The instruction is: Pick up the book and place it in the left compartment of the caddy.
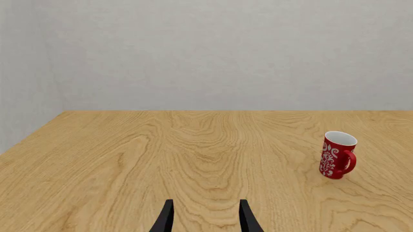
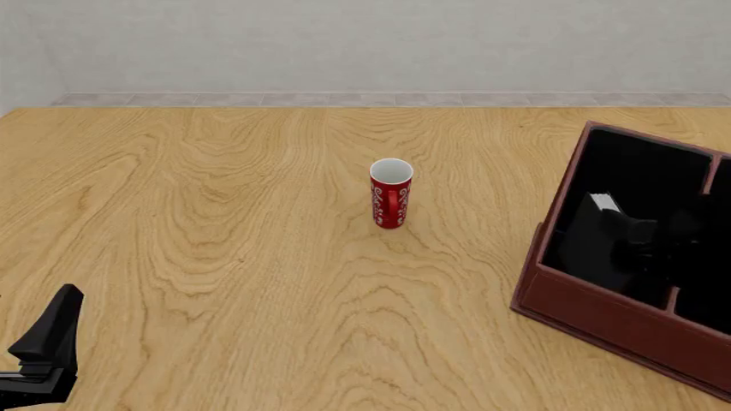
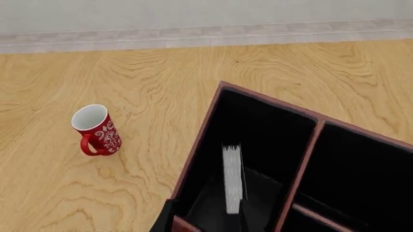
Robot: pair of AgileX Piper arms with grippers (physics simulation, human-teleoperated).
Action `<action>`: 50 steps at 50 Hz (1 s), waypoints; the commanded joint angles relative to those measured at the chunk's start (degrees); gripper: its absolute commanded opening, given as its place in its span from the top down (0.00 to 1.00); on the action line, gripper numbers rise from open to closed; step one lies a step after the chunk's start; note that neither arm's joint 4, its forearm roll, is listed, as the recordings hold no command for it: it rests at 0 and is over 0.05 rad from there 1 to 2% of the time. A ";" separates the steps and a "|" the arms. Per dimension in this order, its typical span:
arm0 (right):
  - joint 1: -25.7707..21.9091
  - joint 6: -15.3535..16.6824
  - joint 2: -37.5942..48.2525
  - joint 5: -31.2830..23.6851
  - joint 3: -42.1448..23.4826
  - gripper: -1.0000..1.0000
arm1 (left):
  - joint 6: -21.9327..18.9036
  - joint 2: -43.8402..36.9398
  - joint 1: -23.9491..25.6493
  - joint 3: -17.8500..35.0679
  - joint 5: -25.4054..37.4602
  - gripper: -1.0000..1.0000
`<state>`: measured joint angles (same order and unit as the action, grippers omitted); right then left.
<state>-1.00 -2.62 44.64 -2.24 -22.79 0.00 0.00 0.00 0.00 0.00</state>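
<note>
The black book (image 2: 603, 224) stands in the caddy's (image 2: 594, 306) left compartment (image 2: 639, 167), white page edges (image 3: 232, 178) facing up. My right gripper (image 2: 642, 244) is above that compartment's near end, dark against the black lining. In the right wrist view its fingers (image 3: 166, 216) stand spread to either side of the book, open, and I cannot tell whether they touch it. My left gripper (image 1: 205, 215) hovers open and empty over the table's near left corner (image 2: 46, 336).
A red mug (image 2: 389, 194) with white pattern stands upright mid-table, left of the caddy (image 3: 201, 129); it also shows in both wrist views as the mug (image 1: 337, 155) (image 3: 96, 130). A reddish divider (image 3: 303, 162) separates narrower bays on the caddy's right. Walls lie behind the table.
</note>
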 commanded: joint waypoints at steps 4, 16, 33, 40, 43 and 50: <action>-2.41 0.61 -3.06 -2.33 -0.87 0.00 | 0.00 0.00 0.00 0.00 0.00 0.00; -5.57 1.70 -6.40 -1.72 0.12 0.00 | 0.00 0.00 0.00 0.00 0.00 0.00; -6.01 3.20 -14.15 -5.16 1.70 0.00 | 0.00 0.00 0.00 0.00 0.00 0.00; -5.88 2.98 -18.81 -8.77 1.54 0.00 | 0.00 0.00 0.00 0.00 0.00 0.00; -6.17 3.29 -20.36 -10.24 1.24 0.00 | 0.00 0.00 0.00 0.00 0.00 0.00; -6.31 3.15 -23.53 -12.77 0.59 0.00 | 0.00 0.00 0.00 0.00 0.00 0.00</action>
<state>-7.08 0.42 25.93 -11.47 -21.80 0.00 0.00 0.00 0.00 0.00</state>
